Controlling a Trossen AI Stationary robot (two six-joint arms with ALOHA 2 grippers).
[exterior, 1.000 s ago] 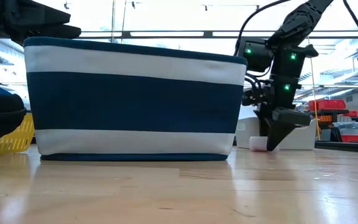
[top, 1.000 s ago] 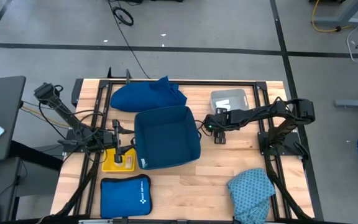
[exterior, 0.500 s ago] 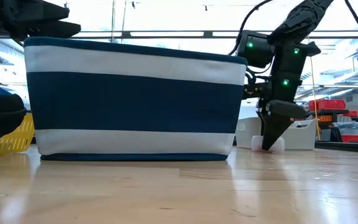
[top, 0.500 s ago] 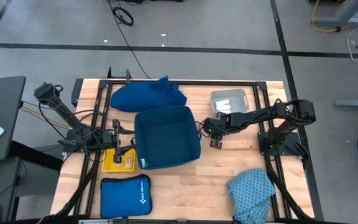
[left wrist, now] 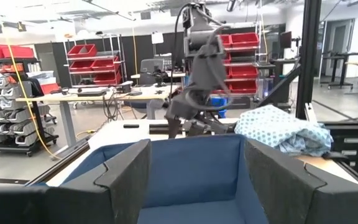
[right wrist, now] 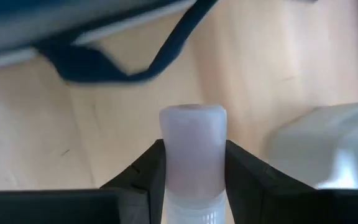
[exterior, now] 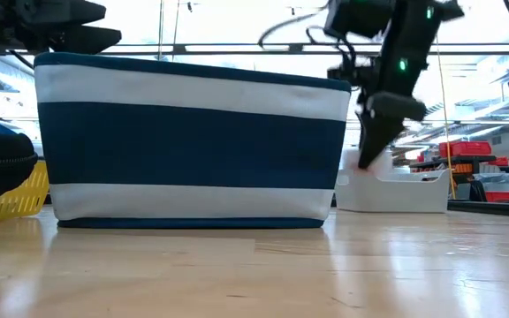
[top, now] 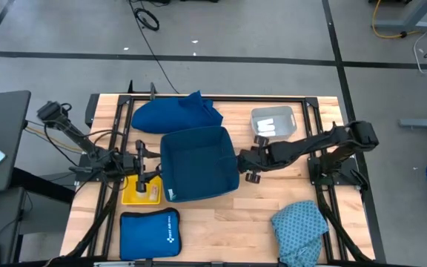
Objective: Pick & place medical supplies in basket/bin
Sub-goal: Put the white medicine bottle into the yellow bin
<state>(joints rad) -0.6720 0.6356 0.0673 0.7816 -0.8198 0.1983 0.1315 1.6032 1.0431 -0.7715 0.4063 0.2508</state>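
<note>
Right end effector [right wrist: 192, 180] clamped on a white vial [right wrist: 192, 149], lifted off the desk [top: 273, 208] just beside the blue-and-white basket [top: 199, 165]. Left end effector [top: 141, 163] apart, hovering at the basket's opposite side above the yellow tray [top: 141, 191]. Farther back: white bin [top: 273, 120], dark-blue cloth [top: 175, 113].

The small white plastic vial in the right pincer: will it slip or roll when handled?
The small white plastic vial is smooth and round, so it may slip; the right pincer squeezes only its sides. Set on the wooden table, it would probably roll. It looks light and stiff.
</note>
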